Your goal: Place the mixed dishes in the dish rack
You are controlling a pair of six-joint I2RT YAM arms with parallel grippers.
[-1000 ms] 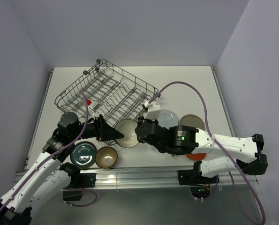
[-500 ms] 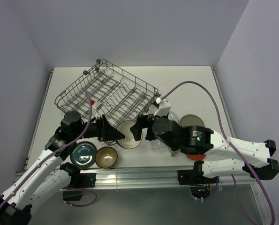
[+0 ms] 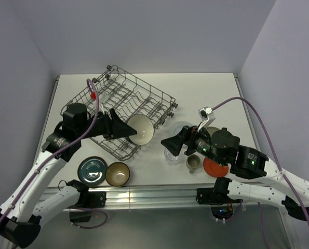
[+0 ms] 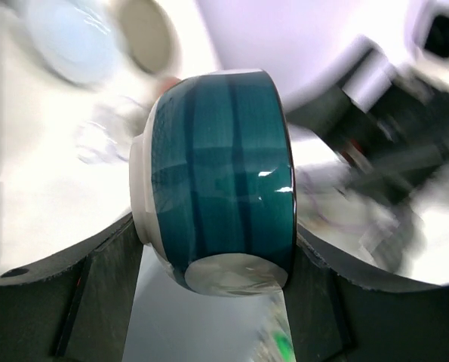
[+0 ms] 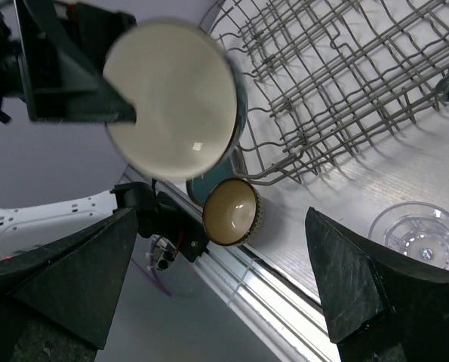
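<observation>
My left gripper (image 3: 135, 133) is shut on the cream bowl (image 3: 144, 128), teal outside, held on its side over the near corner of the dish rack (image 3: 118, 98). In the left wrist view the bowl (image 4: 216, 173) sits clamped between both fingers. My right gripper (image 3: 170, 141) stands open and empty just right of the bowl, above the clear glass (image 3: 171, 155). On the table lie the grey mug (image 3: 192, 162), red-orange saucer (image 3: 215, 167), brown bowl (image 3: 118, 174) and dark teal dish (image 3: 93, 171). The pale blue plate (image 3: 184, 125) shows partly behind the right arm.
The right wrist view shows the cream bowl (image 5: 171, 98), brown bowl (image 5: 232, 211), rack tines (image 5: 337, 75) and glass (image 5: 420, 234). A metal rail (image 3: 154, 194) runs along the table's near edge. Walls close in on the left, back and right.
My right gripper has opened and drawn back to the right, away from the cream bowl. My left gripper has raised the held bowl a little and shifted it over the rack's near corner.
</observation>
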